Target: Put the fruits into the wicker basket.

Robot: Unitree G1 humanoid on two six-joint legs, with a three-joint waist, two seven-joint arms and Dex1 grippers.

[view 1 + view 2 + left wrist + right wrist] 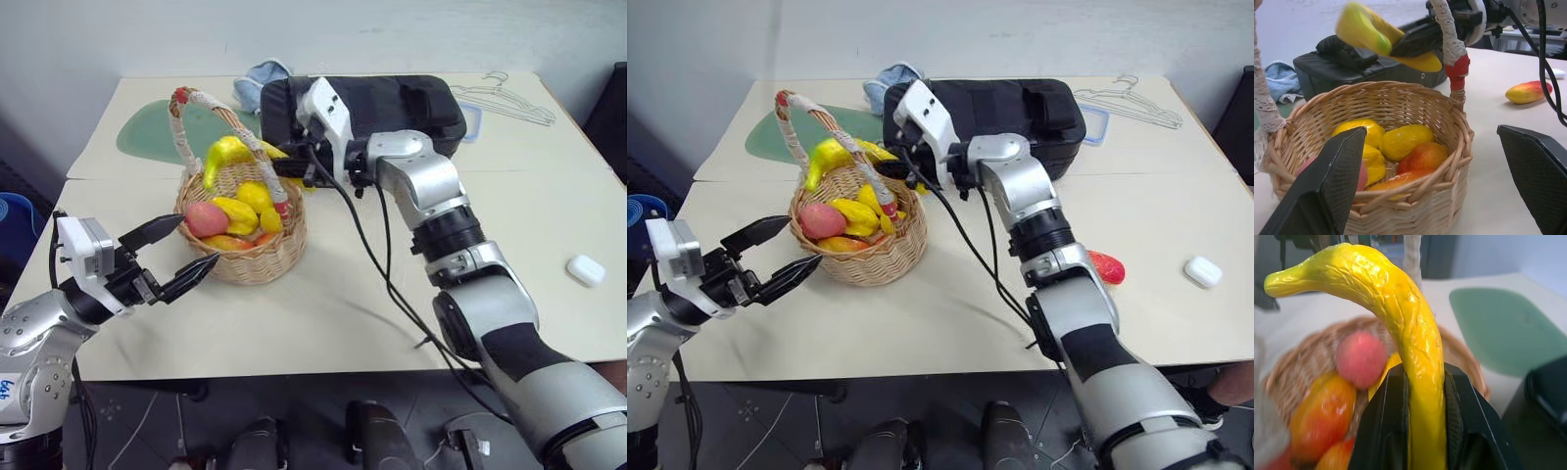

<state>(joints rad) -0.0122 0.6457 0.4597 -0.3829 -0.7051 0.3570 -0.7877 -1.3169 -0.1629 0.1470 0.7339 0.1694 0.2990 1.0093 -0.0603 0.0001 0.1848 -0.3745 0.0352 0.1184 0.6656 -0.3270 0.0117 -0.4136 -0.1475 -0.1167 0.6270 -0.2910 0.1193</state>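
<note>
Across the middle of the head views lies the pale table (323, 313), with a long black bag (1019, 113) at upper centre. Left of centre stands the wicker basket (257, 257), already holding several yellow and red fruits, its corded handle (186, 132) arching above. The right gripper (1422, 396) reaches in from the right and hangs over the basket's far rim, its 2 black fingers pressed against a curved yellow banana (1400, 323), gripped near 1 end while the greenish tip juts out over the fruits. The left gripper (181, 250) hovers just beside the basket's near wall, jaws spread wide and empty. A red-to-yellow mango (1107, 266) lies on the table right of centre, partly hidden by the arm. The banana looks stiff, light and glossy, possibly plastic, so it may slip. The mango is best taken across its narrow middle. A small white case (585, 269) sits at far right.
</note>
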